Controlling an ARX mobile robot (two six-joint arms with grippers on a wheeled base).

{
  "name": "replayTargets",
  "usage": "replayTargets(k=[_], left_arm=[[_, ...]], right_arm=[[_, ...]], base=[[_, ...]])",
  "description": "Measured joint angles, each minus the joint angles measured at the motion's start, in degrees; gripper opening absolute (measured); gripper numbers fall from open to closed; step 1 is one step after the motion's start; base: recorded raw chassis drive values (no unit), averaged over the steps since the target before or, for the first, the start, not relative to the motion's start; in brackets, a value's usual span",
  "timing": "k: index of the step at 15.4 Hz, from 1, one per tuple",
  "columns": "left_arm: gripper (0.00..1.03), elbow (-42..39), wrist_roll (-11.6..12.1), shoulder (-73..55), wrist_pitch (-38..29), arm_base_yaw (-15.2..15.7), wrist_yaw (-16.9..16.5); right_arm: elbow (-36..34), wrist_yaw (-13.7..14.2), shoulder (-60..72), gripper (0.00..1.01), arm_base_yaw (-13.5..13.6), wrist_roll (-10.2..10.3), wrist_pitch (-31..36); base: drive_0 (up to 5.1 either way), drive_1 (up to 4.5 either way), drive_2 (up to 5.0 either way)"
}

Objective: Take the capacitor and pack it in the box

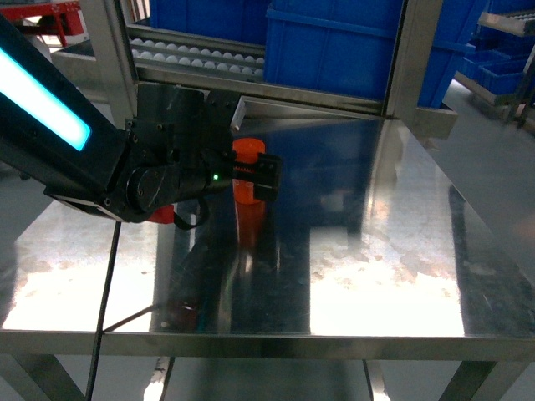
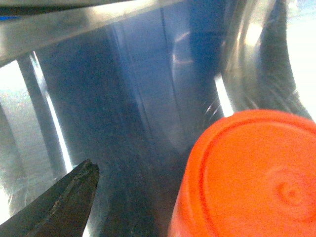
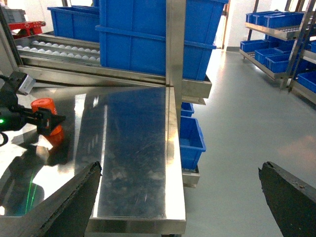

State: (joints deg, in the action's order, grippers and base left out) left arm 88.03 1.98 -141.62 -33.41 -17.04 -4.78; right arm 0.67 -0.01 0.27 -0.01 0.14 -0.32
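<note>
The capacitor [image 1: 247, 151] is an orange cylinder standing upright on the steel table [image 1: 376, 251], left of centre. My left gripper [image 1: 266, 177] is open and level with its body. In the left wrist view the capacitor's orange top [image 2: 256, 182] fills the lower right. One dark finger [image 2: 64, 202] shows at the lower left, well apart from the capacitor, and the other finger is hidden. The right wrist view shows the capacitor [image 3: 43, 104] far left with the left gripper [image 3: 49, 121] at it. My right gripper [image 3: 177, 202] hangs open and empty in front of the table, near its right end. The box is out of view.
Large blue bins [image 1: 351, 50] sit on a roller rack [image 1: 201, 57] behind the table, with steel uprights [image 1: 410, 58] at the back edge. A blue bin [image 3: 192, 140] rests low beside the table's right end. Shelving with more blue bins [image 3: 276, 29] stands across the grey floor.
</note>
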Motion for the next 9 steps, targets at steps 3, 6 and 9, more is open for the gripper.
replayTargets(k=[3, 6, 9], left_arm=[[0.60, 0.13, 0.11, -0.79, -0.17, 0.00, 0.07], [0.44, -5.03, -0.31, 3.04, -3.08, 0.50, 1.75], [0.44, -15.63, 0.02, 15.26, -11.50, 2.40, 6.23]], right_arm=[[0.00, 0.00, 0.00, 0.98, 0.00, 0.00, 0.02], [0.00, 0.00, 0.00, 0.98, 0.00, 0.00, 0.02], [0.00, 0.00, 0.00, 0.98, 0.00, 0.02, 0.02]], base=[[0.0, 0.00, 0.0], [0.0, 0.00, 0.0], [0.0, 0.00, 0.0]])
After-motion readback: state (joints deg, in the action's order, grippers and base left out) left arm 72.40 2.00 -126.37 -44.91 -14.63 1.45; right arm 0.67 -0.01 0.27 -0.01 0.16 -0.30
